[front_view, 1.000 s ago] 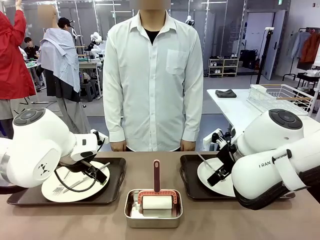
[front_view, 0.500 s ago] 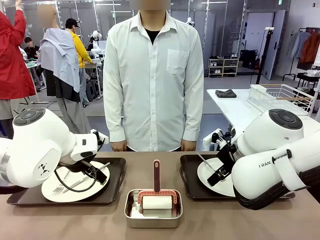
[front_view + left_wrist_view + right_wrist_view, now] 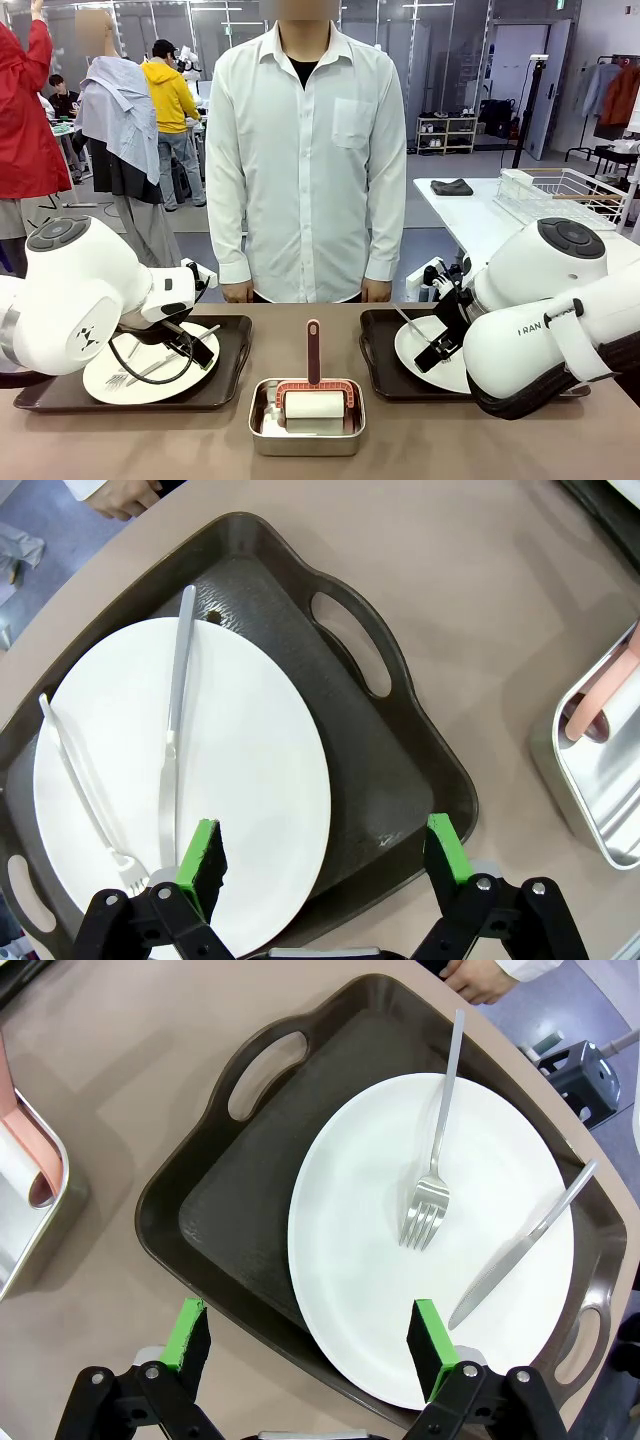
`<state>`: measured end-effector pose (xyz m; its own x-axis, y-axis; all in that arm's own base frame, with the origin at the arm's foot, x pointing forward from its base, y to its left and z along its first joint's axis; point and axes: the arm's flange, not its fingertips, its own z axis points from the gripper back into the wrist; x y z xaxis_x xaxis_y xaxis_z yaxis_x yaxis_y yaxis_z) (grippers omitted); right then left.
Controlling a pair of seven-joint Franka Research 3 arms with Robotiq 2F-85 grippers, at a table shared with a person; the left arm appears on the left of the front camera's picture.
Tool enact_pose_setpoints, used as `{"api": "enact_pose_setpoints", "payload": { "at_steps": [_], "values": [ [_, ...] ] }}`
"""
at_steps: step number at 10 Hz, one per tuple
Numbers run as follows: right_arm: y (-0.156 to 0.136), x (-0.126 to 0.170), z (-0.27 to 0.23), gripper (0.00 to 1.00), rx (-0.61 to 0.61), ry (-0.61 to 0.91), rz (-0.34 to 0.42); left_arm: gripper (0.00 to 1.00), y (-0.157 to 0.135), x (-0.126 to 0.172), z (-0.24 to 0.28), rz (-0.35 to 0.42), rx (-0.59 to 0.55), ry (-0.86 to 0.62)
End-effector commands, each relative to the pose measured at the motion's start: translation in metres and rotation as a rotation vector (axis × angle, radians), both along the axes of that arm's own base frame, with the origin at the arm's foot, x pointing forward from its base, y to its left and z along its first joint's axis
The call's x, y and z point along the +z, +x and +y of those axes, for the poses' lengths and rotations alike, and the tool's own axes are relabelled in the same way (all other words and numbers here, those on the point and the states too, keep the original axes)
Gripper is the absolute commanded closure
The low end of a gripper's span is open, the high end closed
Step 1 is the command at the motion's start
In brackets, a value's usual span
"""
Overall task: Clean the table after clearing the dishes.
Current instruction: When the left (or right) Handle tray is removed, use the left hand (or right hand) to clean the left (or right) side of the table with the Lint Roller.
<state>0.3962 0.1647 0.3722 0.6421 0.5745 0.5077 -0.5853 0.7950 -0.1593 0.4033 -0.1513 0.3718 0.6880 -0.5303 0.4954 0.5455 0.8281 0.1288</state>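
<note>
The dishes are two white plates on dark handled trays on the brown table. The left plate carries a fork and a knife on its tray. My left gripper hovers open above that plate's near rim and the tray edge. The right plate holds a fork and a knife on its tray. My right gripper hangs open over the plate's near edge. Neither gripper holds anything.
A steel pan with a red-handled roller sits at the table's near middle, between the trays. A person in a white shirt stands at the far edge, hands down by the table rim. A white side table with a wire rack stands at the back right.
Both arms, the trays and the dishes stay where they were. Far behind, a person in yellow has walked to the right.
</note>
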Motion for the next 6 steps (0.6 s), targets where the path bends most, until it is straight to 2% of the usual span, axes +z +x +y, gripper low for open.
{"api": "enact_pose_setpoints", "payload": {
  "at_steps": [1, 3, 5, 6],
  "values": [
    [0.008, 0.011, -0.002, 0.00, 0.012, 0.016, 0.010, 0.00, 0.007, 0.007, -0.001, 0.002, -0.007, 0.012],
    [0.025, 0.038, -0.009, 0.00, 0.049, 0.099, 0.102, 0.00, 0.021, 0.024, 0.002, 0.056, -0.028, -0.044],
    [0.037, 0.062, -0.026, 0.00, 0.066, 0.249, 0.181, 0.00, 0.033, 0.049, 0.017, 0.141, -0.060, -0.180],
    [0.040, 0.074, -0.043, 0.00, 0.083, 0.362, 0.213, 0.00, 0.037, 0.065, 0.034, 0.187, -0.077, -0.313]
  ]
}}
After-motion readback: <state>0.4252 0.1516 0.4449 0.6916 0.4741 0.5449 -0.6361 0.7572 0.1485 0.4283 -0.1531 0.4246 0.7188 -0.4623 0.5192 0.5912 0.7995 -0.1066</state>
